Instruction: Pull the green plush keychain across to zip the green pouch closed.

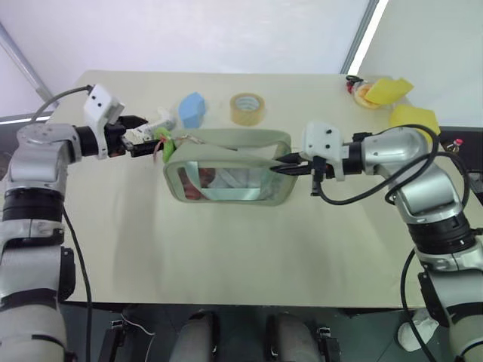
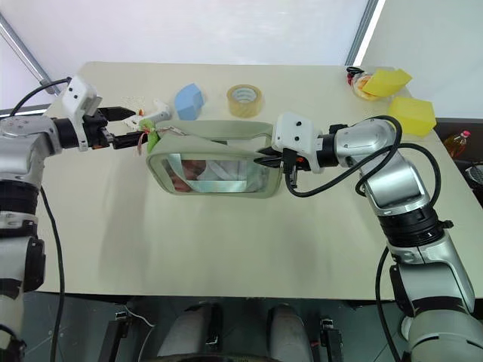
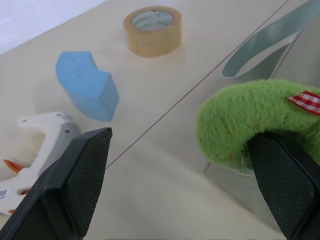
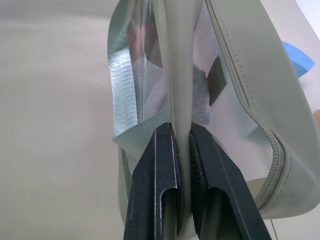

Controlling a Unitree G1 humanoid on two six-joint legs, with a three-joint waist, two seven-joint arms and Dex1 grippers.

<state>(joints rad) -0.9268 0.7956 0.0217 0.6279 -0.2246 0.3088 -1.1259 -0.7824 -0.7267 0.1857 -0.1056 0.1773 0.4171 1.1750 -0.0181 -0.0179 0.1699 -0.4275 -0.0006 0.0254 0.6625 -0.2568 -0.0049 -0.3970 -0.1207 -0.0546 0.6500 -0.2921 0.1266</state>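
The green pouch [image 1: 226, 197] lies in the middle of the table, its clear window facing me with red and white items inside. The green plush keychain [image 1: 164, 142] hangs at the pouch's left end. My left gripper [image 1: 147, 136] is open right at that end. In the left wrist view the keychain [image 3: 250, 120] sits between the spread fingers [image 3: 80, 180], up against one pad. My right gripper [image 1: 281, 167] is shut on the pouch's right end. In the right wrist view its fingers [image 4: 155, 190] pinch a pale green fold of the pouch [image 4: 250, 100].
Behind the pouch lie a white glue gun [image 1: 158, 121], a light-blue lump [image 1: 192, 109] and a tan tape roll [image 1: 247, 108]. Yellow objects [image 1: 413, 117] sit at the table's back right corner. The near half of the table [image 1: 226, 256] is bare.
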